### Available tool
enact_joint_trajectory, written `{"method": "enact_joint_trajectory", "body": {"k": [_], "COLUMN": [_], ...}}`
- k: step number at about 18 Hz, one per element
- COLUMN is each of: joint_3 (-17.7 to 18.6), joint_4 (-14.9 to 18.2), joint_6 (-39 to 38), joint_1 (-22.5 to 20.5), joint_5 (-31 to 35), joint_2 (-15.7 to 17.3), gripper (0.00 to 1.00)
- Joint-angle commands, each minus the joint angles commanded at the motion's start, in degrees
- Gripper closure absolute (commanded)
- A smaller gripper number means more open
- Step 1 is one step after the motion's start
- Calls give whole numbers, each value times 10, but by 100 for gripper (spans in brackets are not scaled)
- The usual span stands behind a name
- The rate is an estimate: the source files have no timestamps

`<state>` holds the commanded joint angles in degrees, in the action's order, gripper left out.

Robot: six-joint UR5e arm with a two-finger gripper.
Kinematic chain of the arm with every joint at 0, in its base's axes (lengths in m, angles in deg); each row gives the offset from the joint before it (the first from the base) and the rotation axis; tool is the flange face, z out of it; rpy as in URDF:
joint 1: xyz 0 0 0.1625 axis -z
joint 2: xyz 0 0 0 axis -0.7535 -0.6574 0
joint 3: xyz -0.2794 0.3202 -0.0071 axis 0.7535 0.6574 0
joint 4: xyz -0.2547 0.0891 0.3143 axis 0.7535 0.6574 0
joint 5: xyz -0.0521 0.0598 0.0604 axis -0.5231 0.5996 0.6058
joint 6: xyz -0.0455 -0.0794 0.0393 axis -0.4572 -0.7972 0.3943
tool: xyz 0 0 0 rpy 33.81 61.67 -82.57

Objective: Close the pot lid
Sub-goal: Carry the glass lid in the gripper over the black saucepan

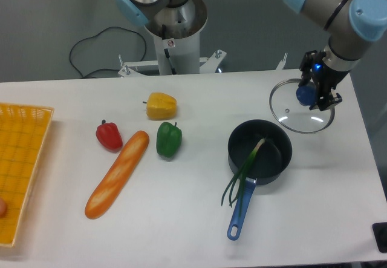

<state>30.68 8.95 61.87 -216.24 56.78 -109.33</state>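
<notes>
The lid, clear glass with a thin metal rim, hangs near the far right corner of the surface, its blue knob at the centre. My claw is clamped on that knob, fingers closed around it from either side. The lid hangs well above the surface; its rim looks slightly tilted.

The pot, dark grey-black, stands just nearer than the lid and a little to the left, toward the right side of the surface. It is uncovered. The lid's near rim comes close to the pot's far rim, not over it. The pot's long blue handle points toward the near edge. A green onion lies with its pale end inside the pot and its green leaves hanging out over the rim alongside the handle.

Mid-surface, left of the pot: a green pepper, a yellow pepper beyond it toward the far edge, a red pepper further left. A bread loaf lies diagonally, its upper end between the red and green peppers. A yellow basket sits at the left edge, partly cut off. At the far edge stands a second robot's base, with a black cable trailing behind it.
</notes>
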Motion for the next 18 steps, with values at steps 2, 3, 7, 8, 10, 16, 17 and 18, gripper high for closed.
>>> {"method": "enact_joint_trajectory", "body": {"k": [2, 3, 7, 8, 10, 16, 17, 18], "joint_3": [1, 2, 13, 13, 13, 11, 11, 13], "joint_4": [0, 1, -2, -3, -4, -28, -29, -30], "joint_6": [-18, -25, -67, -77, -103, -183, -196, -206], "joint_1": [3, 4, 12, 14, 28, 57, 58, 59], "joint_5": [-11, -14, -29, -37, -41, -68, -76, -81], "joint_2": [0, 1, 9, 9, 9, 6, 5, 4], "gripper": [45, 45, 45, 45, 45, 45, 45, 45]}}
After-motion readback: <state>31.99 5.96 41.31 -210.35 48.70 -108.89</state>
